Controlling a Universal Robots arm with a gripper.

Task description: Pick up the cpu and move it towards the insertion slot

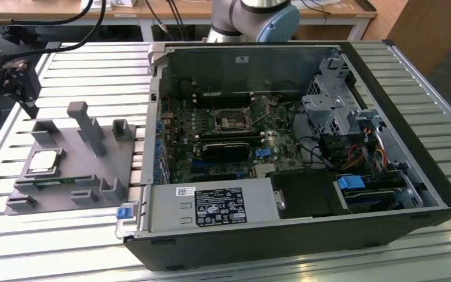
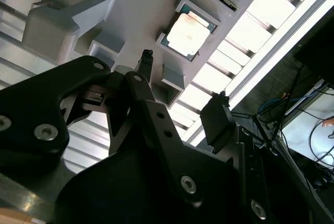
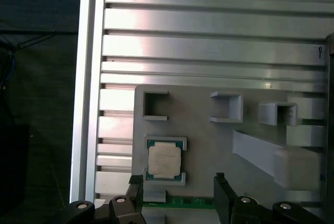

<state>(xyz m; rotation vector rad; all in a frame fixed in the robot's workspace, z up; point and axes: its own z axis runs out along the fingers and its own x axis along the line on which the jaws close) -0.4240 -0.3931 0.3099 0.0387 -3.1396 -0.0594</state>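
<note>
Jaws stand wide apart, gripping nothing, as the gripper [image 3: 180, 197] hangs above the grey tray [image 3: 209, 145]. Just ahead of them, nearer one finger, the cpu [image 3: 165, 160] lies in its tray recess. The insertion slot [image 1: 234, 120] sits well apart, inside the open computer case [image 1: 288, 247].

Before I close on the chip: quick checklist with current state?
1. Chip flat in its tray recess: ok.
2. Gripper open, holding nothing: ok.
3. Fingers clear of the chip, no contact: ok.
4. Chip centred between the fingers: not ok; in the first wrist view it sits nearer one finger.
5. Computer case open above the socket: ok.
6. Socket empty and unlatched: cannot tell.
</note>
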